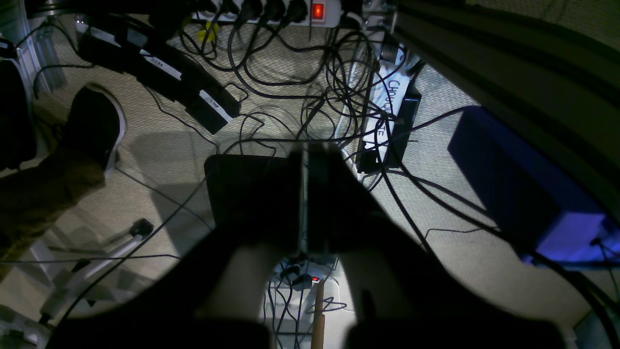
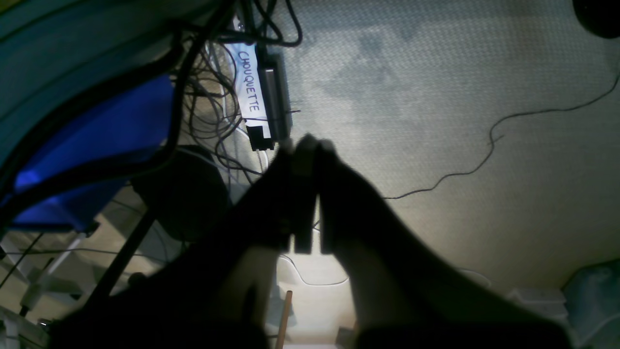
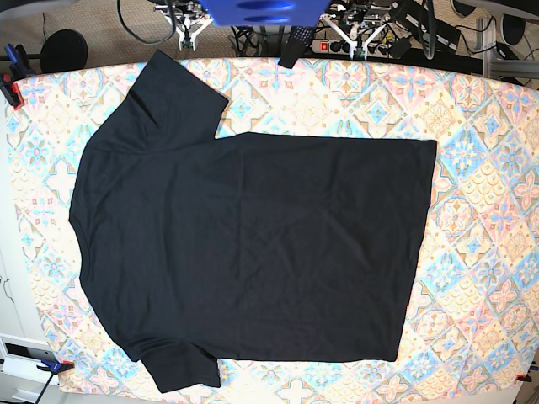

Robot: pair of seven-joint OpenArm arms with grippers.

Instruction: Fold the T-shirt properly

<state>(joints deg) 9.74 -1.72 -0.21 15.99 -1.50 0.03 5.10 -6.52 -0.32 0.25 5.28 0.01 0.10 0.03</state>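
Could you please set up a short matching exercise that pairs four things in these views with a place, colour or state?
Things:
1. T-shirt
2. Left gripper
3. Power strip switch
4. Tablecloth

Descriptions:
a. glowing red
b. shut, holding nothing, over cables on the floor
c. spread flat, sleeves toward the base view's left
d. patterned with pastel tiles

Pairs: 1-c, 2-b, 3-a, 4-d
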